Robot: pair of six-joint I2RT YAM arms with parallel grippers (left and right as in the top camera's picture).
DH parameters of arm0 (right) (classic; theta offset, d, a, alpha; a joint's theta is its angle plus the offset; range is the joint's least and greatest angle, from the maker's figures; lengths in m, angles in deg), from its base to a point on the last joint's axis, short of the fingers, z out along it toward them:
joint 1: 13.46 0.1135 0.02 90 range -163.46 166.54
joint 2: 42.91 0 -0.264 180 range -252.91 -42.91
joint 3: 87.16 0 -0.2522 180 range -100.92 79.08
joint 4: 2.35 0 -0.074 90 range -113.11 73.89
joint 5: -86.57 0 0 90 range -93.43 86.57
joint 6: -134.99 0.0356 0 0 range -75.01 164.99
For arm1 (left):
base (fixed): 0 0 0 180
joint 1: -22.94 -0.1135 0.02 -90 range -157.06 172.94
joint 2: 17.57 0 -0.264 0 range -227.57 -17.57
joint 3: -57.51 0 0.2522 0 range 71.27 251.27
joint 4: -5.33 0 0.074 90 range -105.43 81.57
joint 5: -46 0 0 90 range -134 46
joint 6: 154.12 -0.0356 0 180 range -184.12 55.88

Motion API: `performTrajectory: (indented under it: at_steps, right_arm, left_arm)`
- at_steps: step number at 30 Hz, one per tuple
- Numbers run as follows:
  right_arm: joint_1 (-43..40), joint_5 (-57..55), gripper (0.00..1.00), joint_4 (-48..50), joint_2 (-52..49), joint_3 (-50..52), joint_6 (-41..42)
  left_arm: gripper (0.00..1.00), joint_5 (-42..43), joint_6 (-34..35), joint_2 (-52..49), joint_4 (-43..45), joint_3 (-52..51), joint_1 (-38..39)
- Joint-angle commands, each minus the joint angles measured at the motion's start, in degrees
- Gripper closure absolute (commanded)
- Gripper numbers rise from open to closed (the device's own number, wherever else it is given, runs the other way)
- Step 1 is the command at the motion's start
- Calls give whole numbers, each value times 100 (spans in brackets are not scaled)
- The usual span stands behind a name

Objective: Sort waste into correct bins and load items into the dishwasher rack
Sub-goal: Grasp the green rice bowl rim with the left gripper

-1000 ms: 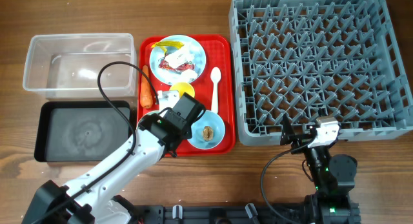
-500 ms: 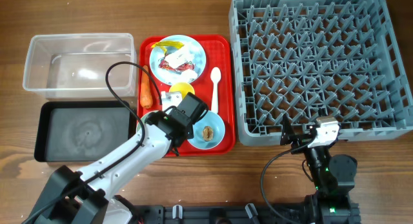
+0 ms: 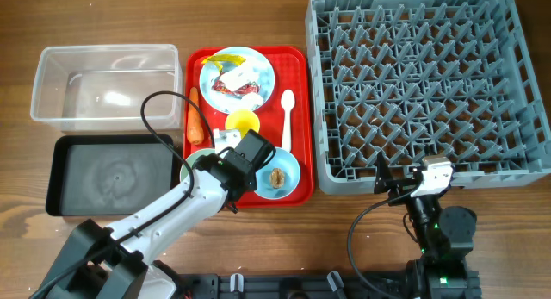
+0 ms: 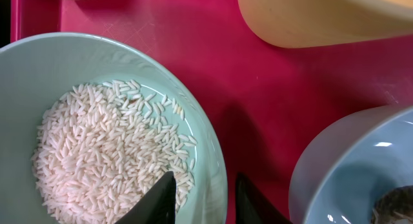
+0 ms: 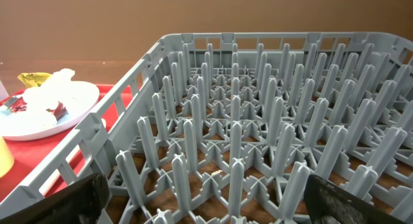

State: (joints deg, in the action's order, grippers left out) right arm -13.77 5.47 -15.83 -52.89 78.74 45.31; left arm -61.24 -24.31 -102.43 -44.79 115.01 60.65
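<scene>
Bowl (image 4: 39, 75): pale blue-green, round, heaped with white rice (image 4: 110, 153). My left gripper (image 4: 204, 188) straddles its rim, one finger inside. Right gripper (image 5: 206, 201): wide open, empty.

The left gripper (image 4: 204, 188) points down, fingers narrowly parted astride a bowl (image 4: 216, 156) rim; the right gripper (image 5: 208, 193) gapes wide, level.

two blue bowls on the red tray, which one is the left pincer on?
The bowl of white rice: the left pincer straddles its rim, one finger inside, one outside. The other bowl, holding a brown lump, sits untouched beside it.
</scene>
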Motion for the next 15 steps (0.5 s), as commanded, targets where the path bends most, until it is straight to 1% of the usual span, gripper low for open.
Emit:
performTrajectory:
  at_steps: [1,4,6,7,15]
  right_arm:
    - [-20,-39,0,33,15,4,-28]
    - [-20,-39,0,33,15,4,-28]
    - [-20,-39,0,33,15,4,-28]
    - [-20,-39,0,33,15,4,-28]
    - [-20,-39,0,33,15,4,-31]
  left_arm:
    - [71,26,118,-44,20,-85,-28]
    - [72,24,118,-44,44,-85,-31]
    - [78,24,118,-44,63,-85,-28]
    - [78,26,118,-44,61,-85,-28]
    - [75,22,118,-44,122,-153,-31]
